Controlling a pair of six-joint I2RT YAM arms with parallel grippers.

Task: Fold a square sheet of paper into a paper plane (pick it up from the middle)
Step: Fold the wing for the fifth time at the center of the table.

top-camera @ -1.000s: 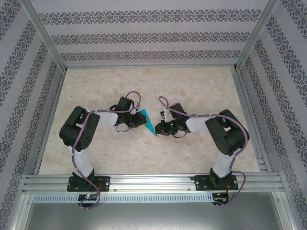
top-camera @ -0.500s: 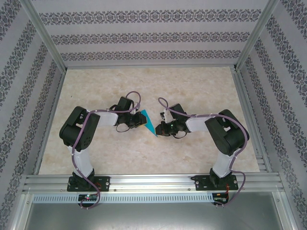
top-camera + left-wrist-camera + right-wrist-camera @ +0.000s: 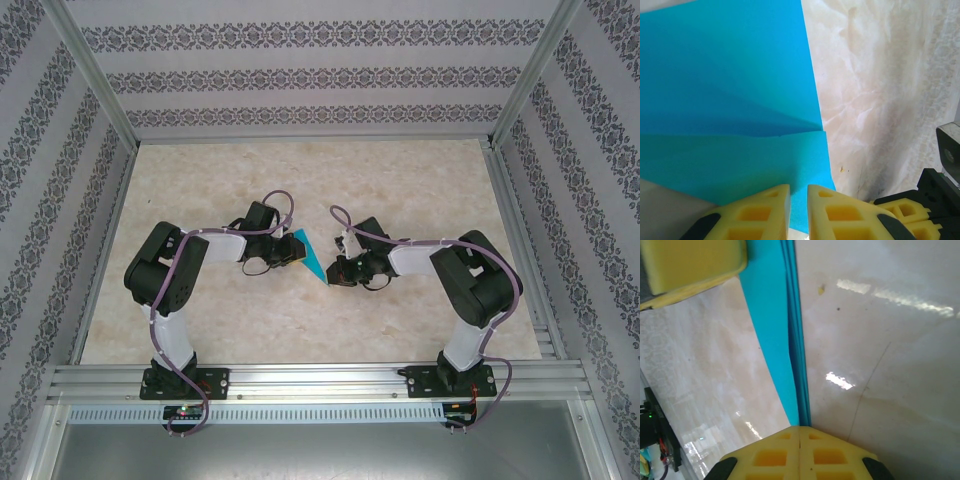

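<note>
The left fingers (image 3: 767,212) are pressing down on the folded paper over the desk's (image 3: 300,180) middle while the shut right fingers (image 3: 775,455) are pressing along its crease, so opposed pulling would risk a tear or slip.

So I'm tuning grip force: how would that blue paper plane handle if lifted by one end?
Probably floppy away from the folds: the paper plane is thin sheet, with stacked layers along its crease adding some stiffness. Likely very light; left gripper and right gripper each press it down on the desk. Pulling apart could tear it.
</note>
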